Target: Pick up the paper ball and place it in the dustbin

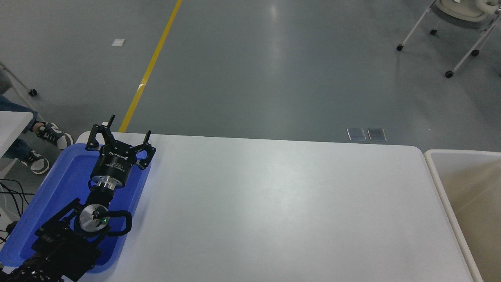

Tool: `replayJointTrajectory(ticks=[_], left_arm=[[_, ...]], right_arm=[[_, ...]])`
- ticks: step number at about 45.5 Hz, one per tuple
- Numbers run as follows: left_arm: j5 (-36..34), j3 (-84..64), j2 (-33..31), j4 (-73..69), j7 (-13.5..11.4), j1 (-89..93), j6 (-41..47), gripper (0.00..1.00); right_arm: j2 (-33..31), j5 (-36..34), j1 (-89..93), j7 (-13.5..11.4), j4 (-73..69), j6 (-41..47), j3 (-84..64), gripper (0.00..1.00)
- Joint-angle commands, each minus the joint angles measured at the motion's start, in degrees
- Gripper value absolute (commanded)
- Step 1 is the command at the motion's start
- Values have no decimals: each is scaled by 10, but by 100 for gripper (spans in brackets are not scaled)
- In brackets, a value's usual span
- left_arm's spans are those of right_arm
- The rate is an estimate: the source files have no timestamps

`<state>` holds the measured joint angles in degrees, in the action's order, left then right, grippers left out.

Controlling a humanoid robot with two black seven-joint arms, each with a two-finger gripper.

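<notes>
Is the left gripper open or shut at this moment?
Open. The left gripper hangs over the blue tray with its fingers spread wide apart and nothing between them.

tray (pixel 51 188) on table (pixel 274 203) left end | left pincer (pixel 129 131) over tray | dustbin (pixel 434 172) beside right end

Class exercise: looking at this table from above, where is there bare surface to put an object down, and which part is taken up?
The white table lies bare from the blue tray at its left edge across to the dustbin beside its right edge. The crowded part is the left: the left gripper, open, and its arm sit over the tray. No paper ball shows.
</notes>
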<state>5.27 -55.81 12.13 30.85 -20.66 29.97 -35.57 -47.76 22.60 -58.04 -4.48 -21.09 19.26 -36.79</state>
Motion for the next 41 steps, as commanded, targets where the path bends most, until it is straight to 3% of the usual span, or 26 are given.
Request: replayJointTrajectory(ticks=[1,25,41], left_arm=[[0,0,0,0,0,0,0,100],[0,0,0,0,0,0,1,100],[0,0,0,0,0,0,0,100]], right_arm=[[61,0,104,0,69,-109,86,0],[154,0,188,0,134,-197,103,0],[158,0,194,0,134,-200,103,0]])
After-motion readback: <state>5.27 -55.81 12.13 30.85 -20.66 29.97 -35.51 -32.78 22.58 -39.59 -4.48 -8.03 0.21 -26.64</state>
